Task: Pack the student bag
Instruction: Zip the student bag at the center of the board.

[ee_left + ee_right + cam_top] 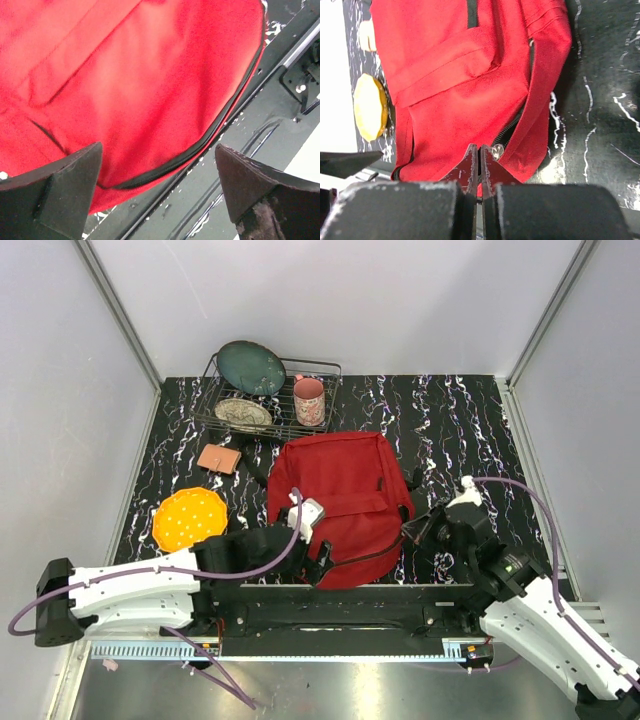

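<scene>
Centrally on the black marbled counter (460,430): one student bag (340,502), dark red, lying flat with its front pocket facing up and its bottom end at the near edge, just ahead of the arm bases. Two arms and two claws are counted, one on each side of the bag's near end. Left claw (157,150) is over the near left corner of the bag, jaws spread wide with red fabric and one black zip line (200,145) showing between the two fingers (65,190); it grips nothing. Right claw (480,150) is at the near right corner, jaws pressed together, tips against the bag's edge just beside one silver zip pull (496,149). Cannot tell whether fabric or anything else is pinched between them. Other items are all left of or behind the bag. One wire rack (318,364) stands at the back left and holds three pieces: one dark green plate (252,368) propped on edge, one patterned plate (243,413) lying flat, one pink mug (309,400) upright. One tan wallet (219,458) lies between the rack and the bag, apart from both. One orange plate (190,518) sits flat near the left arm, well clear of the bag.
</scene>
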### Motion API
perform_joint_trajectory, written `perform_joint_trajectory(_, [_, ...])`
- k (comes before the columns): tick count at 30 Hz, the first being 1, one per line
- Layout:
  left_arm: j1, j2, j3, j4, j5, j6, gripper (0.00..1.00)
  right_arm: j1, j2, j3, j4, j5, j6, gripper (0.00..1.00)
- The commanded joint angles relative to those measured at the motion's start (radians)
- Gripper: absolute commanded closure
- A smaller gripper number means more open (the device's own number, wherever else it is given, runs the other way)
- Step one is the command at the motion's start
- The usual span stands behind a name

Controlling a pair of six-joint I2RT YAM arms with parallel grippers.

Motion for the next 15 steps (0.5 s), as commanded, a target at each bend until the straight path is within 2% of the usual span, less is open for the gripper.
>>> perform_joint_trajectory(1, [0.001,0.102,0.148,0.110,0.066,0.099,0.01,-0.003,0.037,-0.002,0.139,-0.147,-0.084,1.00])
perform_joint_trajectory(4, [0.000,0.249,0.263,0.146,0.146,0.149,0.01,-0.005,0.043,0.004,0.147,-0.248,-0.110,1.00])
perform_joint_trajectory(7, [-0.003,0.397,0.369,0.166,0.241,0.183,0.01,-0.003,0.038,0.012,0.142,-0.274,-0.119,1.00])
perform_joint_trajectory(10, [-0.012,0.513,0.435,0.172,0.307,0.198,0.01,-0.003,0.014,0.016,0.116,-0.248,-0.115,1.00])
perform_joint_trajectory(15, [-0.028,0.609,0.461,0.194,0.359,0.194,0.01,-0.003,-0.028,0.013,0.066,-0.205,-0.099,1.00])
